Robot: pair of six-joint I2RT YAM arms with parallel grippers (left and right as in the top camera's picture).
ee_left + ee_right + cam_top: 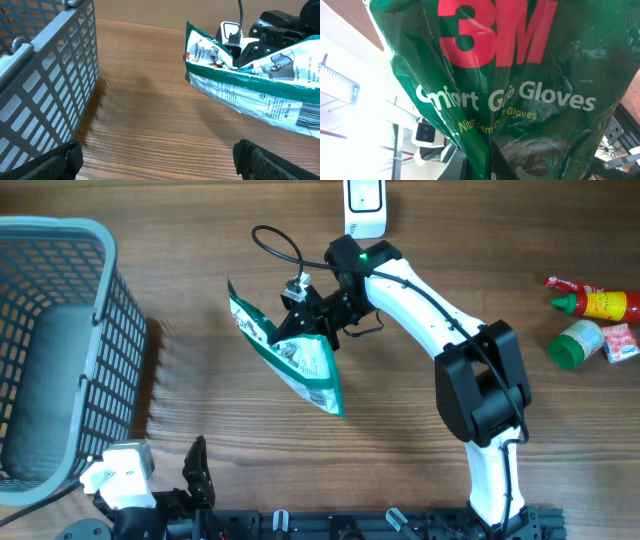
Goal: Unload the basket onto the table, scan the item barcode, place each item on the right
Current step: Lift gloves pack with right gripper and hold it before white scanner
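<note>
The item is a green and white 3M gloves bag (pixel 305 365), held up off the wooden table, tilted with its lower end toward the front. My right gripper (pixel 308 315) is shut on the bag's upper edge. The right wrist view is filled by the bag's green front (pixel 510 90), pinched between the right gripper (pixel 479 165). The left wrist view shows the bag's white back (pixel 250 85), with a barcode (pixel 308 118) near its right end. My left gripper (pixel 157 152) is open and empty, high over the table's front left (pixel 192 480).
A grey mesh basket (pixel 60 350) stands at the left, close to my left gripper (pixel 45 85). A white device (pixel 365 205) sits at the far edge behind the right arm. A red sauce bottle (pixel 592 302), a green-capped jar (pixel 575 345) and a small packet (pixel 620 340) lie far right.
</note>
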